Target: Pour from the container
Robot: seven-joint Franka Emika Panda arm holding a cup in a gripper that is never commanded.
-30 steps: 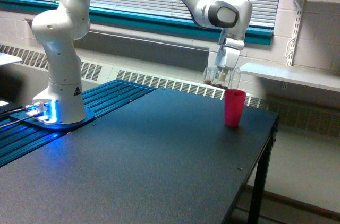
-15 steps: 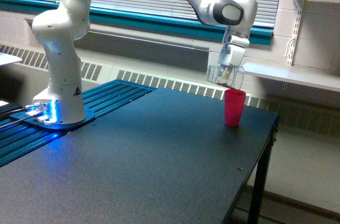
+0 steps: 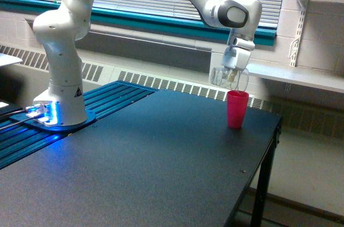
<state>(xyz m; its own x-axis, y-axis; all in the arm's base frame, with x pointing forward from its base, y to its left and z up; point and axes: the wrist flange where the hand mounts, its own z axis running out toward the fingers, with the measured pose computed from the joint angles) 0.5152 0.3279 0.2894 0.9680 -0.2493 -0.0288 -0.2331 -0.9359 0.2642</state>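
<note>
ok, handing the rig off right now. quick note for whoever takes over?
Gripper: shut on the clear container, held tipped on its side just above the pink cup.
Pink cup: upright near the table's far edge, toward the exterior view's right.
Done: container tilted over the cup; no dark material is visible in it now.
Left: confirm it is empty, tilt it back upright.

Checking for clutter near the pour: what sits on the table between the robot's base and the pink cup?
Nothing: in the exterior view the dark table is bare between the base and the pink cup.
</note>
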